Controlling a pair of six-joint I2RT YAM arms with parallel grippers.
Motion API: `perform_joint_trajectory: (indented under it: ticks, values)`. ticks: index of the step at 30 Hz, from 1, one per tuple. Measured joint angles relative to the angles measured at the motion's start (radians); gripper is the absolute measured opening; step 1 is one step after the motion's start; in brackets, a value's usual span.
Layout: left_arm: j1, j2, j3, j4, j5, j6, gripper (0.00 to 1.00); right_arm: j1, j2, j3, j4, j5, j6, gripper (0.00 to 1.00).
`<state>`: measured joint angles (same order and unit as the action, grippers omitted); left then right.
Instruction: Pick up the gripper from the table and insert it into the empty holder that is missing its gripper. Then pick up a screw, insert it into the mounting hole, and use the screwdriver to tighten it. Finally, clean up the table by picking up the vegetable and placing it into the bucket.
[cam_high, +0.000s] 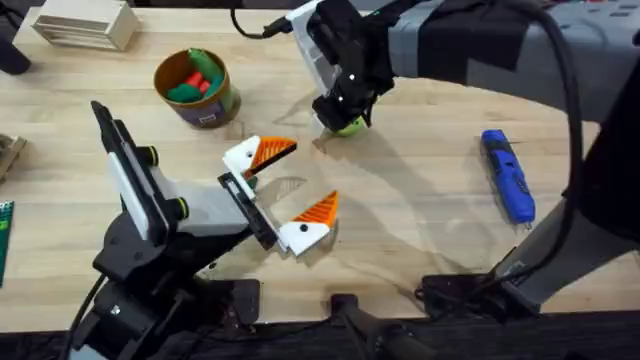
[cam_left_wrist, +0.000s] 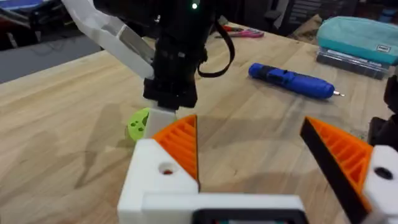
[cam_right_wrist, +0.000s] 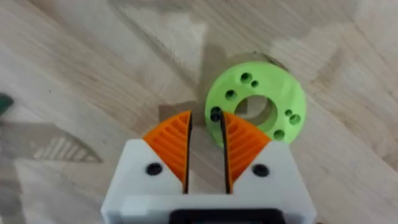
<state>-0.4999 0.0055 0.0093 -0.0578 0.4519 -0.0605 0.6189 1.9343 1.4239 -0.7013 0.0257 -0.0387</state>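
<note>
My right tool (cam_right_wrist: 205, 149) pinches a lime-green ring disc (cam_right_wrist: 258, 102) on the bench (cam_high: 420, 200).

Its orange pads are narrow, clamped on the disc's rim, with the disc flat on the wood. My left tool (cam_high: 290, 190) rests wide apart near the middle. The blue screwdriver (cam_high: 508, 175) lies far right. The bucket (cam_high: 195, 88), far left, holds green and red toy vegetables.

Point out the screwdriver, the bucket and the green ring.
screwdriver (cam_high: 508, 176): overhead view, middle of its blue body.
bucket (cam_high: 212, 106): overhead view, its brown outer wall.
green ring (cam_right_wrist: 283, 93): right wrist view, its flat upper face.
</note>
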Motion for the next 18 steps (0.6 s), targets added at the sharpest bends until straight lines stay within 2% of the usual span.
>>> perform_joint_trajectory:
  ticks: [5,15,17,18]
  values:
    - [0.0,0.0,0.0,0.0,0.0,0.0,0.988,0.0,0.001,0.0,0.007,0.007,0.0,0.228]
    - [0.0,0.0,0.0,0.0,0.0,0.0,0.987,0.0,0.005,0.0,0.042,0.008,0.0,0.19]
    - [0.0,0.0,0.0,0.0,0.0,0.0,0.987,0.0,0.005,0.0,0.042,0.012,-0.002,0.121]
    - [0.0,0.0,0.0,0.0,0.0,0.0,0.987,-0.001,0.005,0.0,0.042,0.018,-0.002,0.032]
